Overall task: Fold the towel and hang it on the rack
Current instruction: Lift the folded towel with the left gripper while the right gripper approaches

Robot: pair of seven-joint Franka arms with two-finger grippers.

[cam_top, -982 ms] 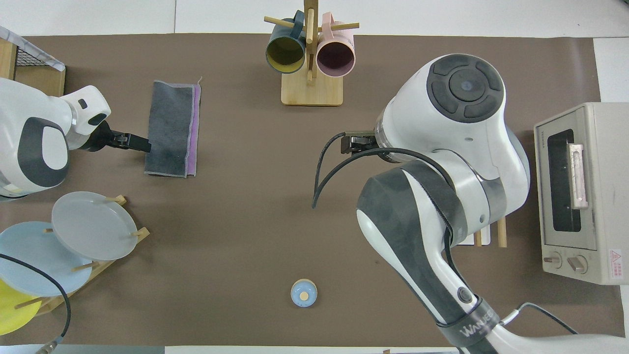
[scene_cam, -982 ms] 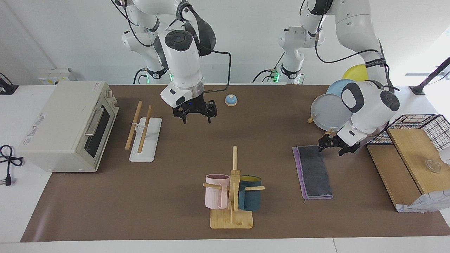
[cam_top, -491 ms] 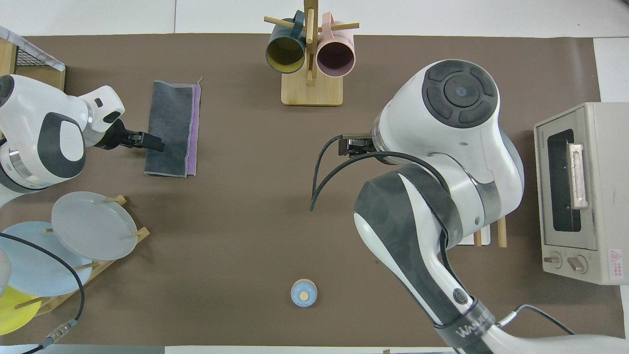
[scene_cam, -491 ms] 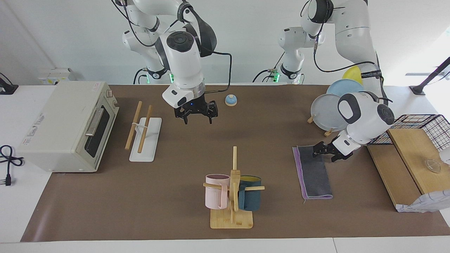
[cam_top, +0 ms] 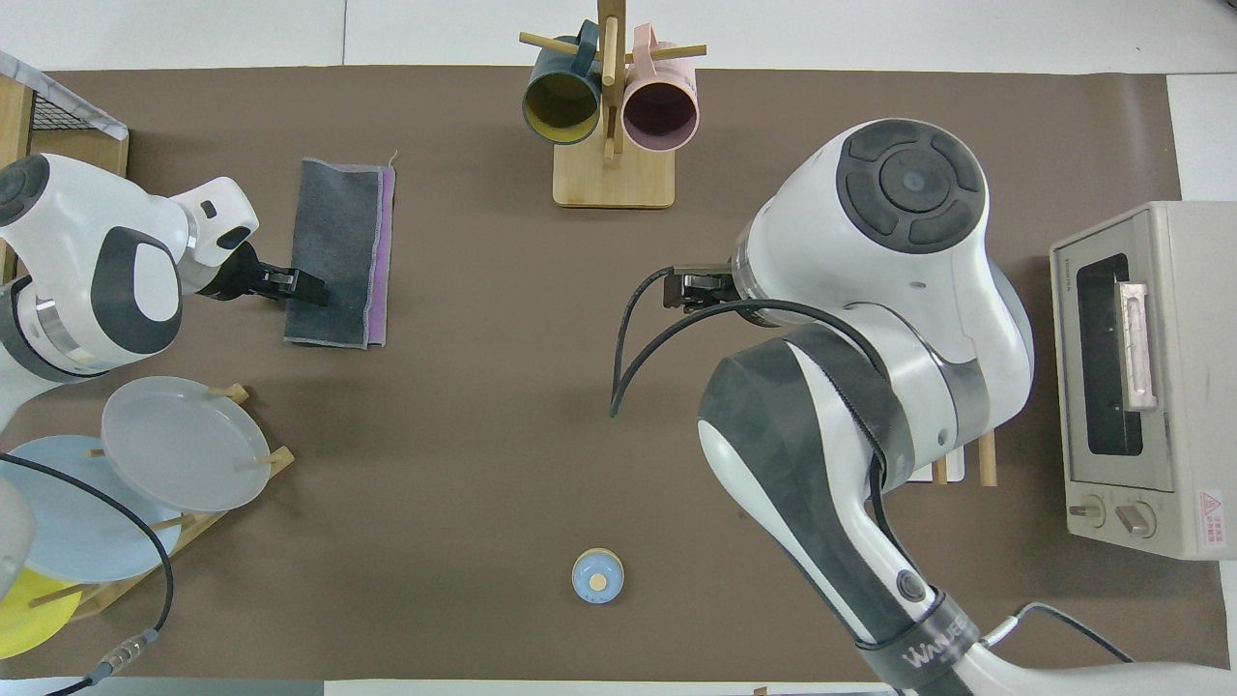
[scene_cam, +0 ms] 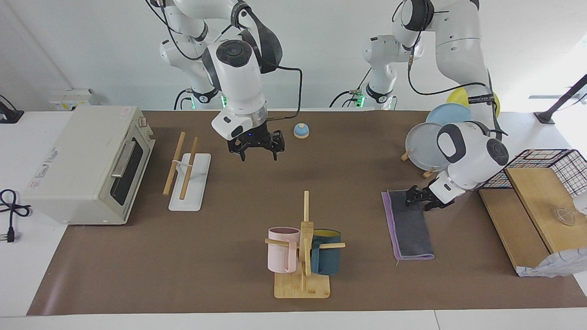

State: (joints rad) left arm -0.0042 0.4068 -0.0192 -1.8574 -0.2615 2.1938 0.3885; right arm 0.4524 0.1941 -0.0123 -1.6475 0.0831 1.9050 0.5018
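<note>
Spread over the table (scene_cam: 27,293): a long brown mat (scene_cam: 229,266). Toward the left arm's end, lying flat: a folded soft towel (scene_cam: 408,229), dark grey with a purple edge. Toward the right arm's end, beside a cream toaster oven (scene_cam: 87,165): a white-based rack (scene_cam: 189,182) with two light wooden rods. Down at the towel's robot-side edge: left gripper (scene_cam: 418,198), still open, whether starting to close impossible to judge. Above the bare mat, waiting: right gripper (scene_cam: 258,153), fingers spread.
</note>
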